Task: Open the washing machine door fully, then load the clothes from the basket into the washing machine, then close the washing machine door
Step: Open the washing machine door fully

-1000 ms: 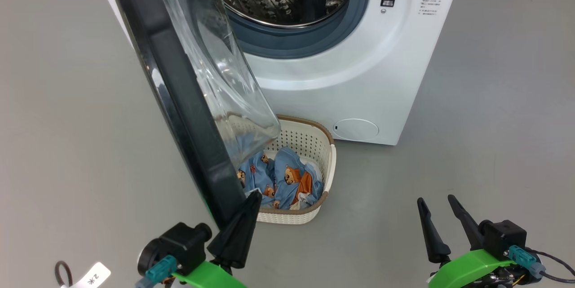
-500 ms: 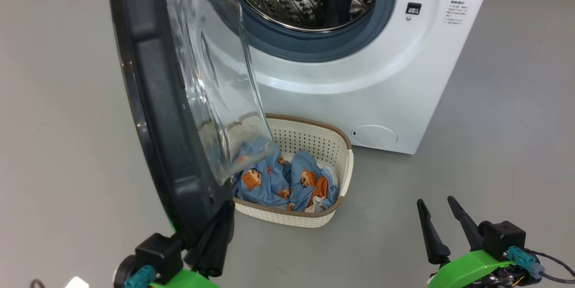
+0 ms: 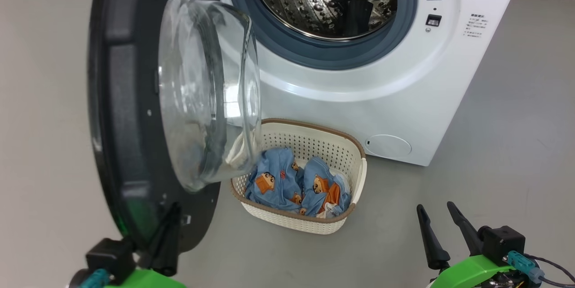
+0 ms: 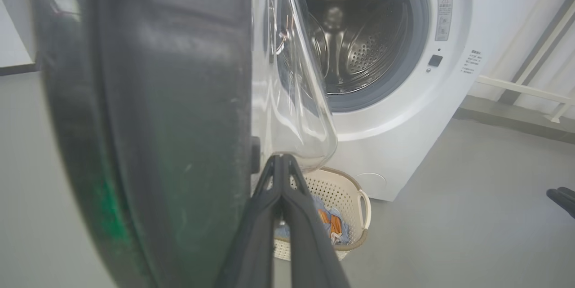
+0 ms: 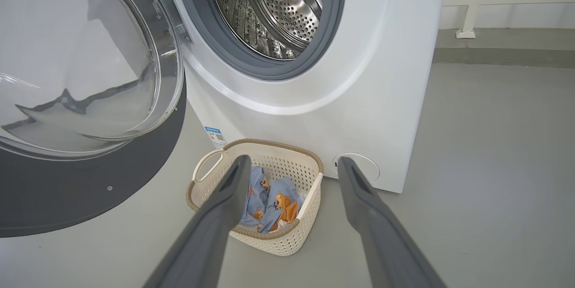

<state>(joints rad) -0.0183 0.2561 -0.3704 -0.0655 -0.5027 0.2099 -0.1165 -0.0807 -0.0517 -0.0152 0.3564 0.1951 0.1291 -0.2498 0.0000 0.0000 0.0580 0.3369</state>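
Step one, door opening, looks nearly done, and no loading has begun. Nearest, the left claw (image 3: 174,211) has its fingers pressed together, holding nothing, tips at the low near edge of the washing machine door (image 3: 121,112) on its inner side. It looks like a push contact, though actual touch is hard to confirm. The right claw (image 3: 435,207) is at near right over the bare floor (image 3: 494,144), fingers apart and empty, well apart from everything. The door stands swung out to the left, with its glass bowl (image 3: 202,90) bulging right and overhanging the left end of the basket (image 3: 359,175). The basket sits on the floor just in front of the washing machine (image 3: 359,95), with all the clothes (image 3: 296,180) bunched inside it. Farther back, the drum (image 3: 332,0) is open and looks empty. Judged next: the left claw nudges the door a bit further left and back, then pulls clear. The right claw then goes forward and left down into the basket, spread, to pinch the top garment while avoiding the bowl overhang.
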